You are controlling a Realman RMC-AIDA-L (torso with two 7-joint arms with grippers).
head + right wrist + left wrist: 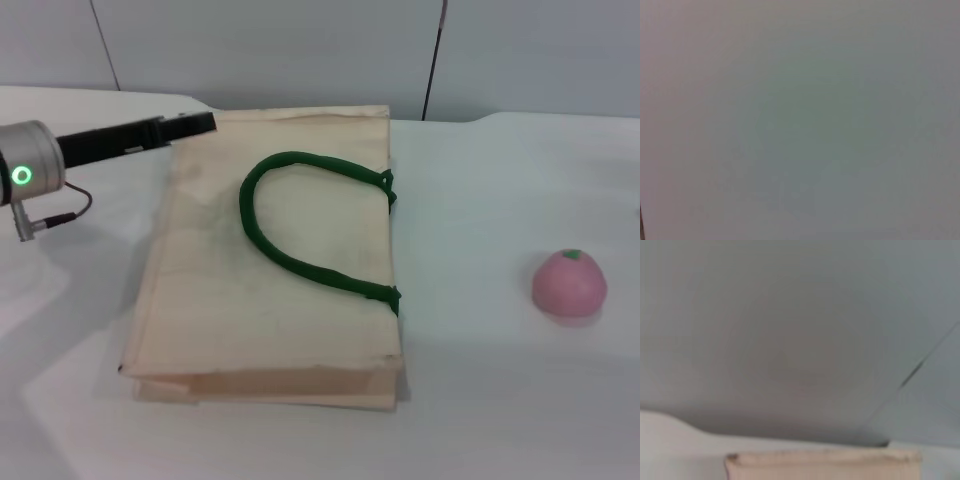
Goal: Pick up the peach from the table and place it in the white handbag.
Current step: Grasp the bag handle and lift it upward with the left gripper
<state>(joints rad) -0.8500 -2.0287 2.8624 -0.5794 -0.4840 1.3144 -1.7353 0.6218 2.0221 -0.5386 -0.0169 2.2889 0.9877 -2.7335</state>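
The peach (569, 283), a small pink ball with a green mark on top, sits on the white table (480, 200) at the right in the head view. The white handbag (270, 300) lies flat in the middle, its dark green handle (290, 215) looped on top. My left gripper (195, 124) reaches in from the left, at the bag's far left corner and far from the peach. The left wrist view shows one edge of the bag (822, 465). My right gripper is out of view, and the right wrist view shows only a plain grey surface.
A grey wall (300, 50) with dark seams stands behind the table. The left arm's silver wrist with a green ring light (25, 170) hangs over the table's left side. Bare tabletop lies between the bag and the peach.
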